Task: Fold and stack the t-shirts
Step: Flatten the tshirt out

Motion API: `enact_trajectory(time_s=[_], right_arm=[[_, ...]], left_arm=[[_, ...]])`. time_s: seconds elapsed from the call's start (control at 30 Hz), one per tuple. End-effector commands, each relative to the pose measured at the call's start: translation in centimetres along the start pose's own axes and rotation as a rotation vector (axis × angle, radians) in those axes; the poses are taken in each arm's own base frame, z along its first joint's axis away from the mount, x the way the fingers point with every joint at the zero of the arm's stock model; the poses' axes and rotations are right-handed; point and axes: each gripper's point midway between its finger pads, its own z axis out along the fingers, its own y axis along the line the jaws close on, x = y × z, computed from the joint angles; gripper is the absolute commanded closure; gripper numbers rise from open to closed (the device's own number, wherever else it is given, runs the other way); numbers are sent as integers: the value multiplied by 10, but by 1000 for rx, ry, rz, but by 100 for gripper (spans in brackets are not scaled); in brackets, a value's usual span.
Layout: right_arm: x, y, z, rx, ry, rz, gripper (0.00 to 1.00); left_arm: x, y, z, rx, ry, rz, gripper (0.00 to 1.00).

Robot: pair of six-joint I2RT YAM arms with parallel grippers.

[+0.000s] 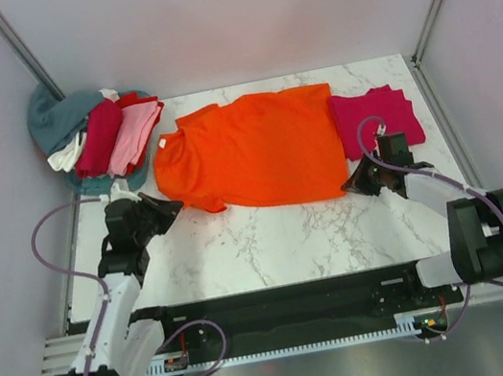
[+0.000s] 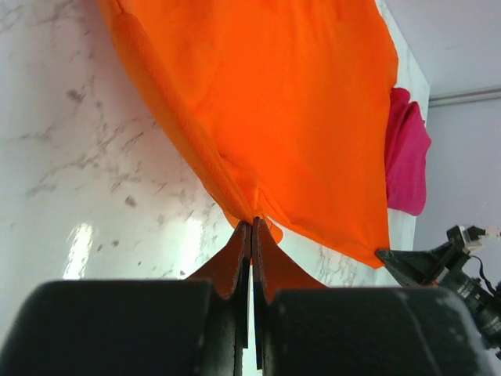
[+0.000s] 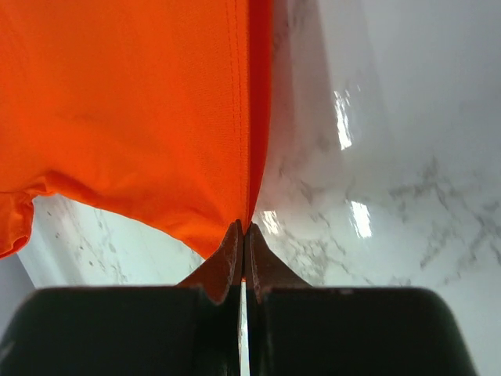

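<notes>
Orange t-shirt (image 1: 250, 149): soft, fine-knit, spread flat mid-table on glossy veined marble table (image 1: 290, 240). Left gripper (image 1: 175, 204) clamped on its 7 o'clock edge, right gripper (image 1: 349, 188) on the 5 o'clock corner. Crimson-pink shirt (image 1: 376, 117), folded square, 3 o'clock. Crumpled shirt pile (image 1: 106, 136), 10 o'clock.

The white marble table (image 1: 271, 243) carries a spread orange t-shirt (image 1: 254, 148). A folded crimson-pink t-shirt (image 1: 377, 117) lies just right of it, and a heap of t-shirts (image 1: 101, 136) lies left of it.

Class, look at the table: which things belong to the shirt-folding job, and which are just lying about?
Job: orange t-shirt, pinched by left gripper and right gripper; crimson-pink t-shirt; pile of shirts at far left.
Just there: marble table; purple cables.
</notes>
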Motion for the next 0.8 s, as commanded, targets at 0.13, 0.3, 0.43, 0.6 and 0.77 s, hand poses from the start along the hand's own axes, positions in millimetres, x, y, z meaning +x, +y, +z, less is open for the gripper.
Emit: enact_trajectory(time_s=[0.13,0.3,0.43,0.6,0.77], right_arm=[[21,-25,-36,73,-65,-67,100],[25,-37,-47,138,-81,-88,100],[27,-34,-56,128,-82,-96,100],[13,-15,-63,79,-118,-108,100],[-8,11,-71,32,-142,-127,100]], left_arm=[[28,32,-44,-69,-54,-104,98],[49,43,-47,-67,-6,-161,98],[52,41,-47,-65,18,-159,98],[30,29,-46,-80,-21,-127,98],[-2,-5,-48,-43,-52,-65,98]])
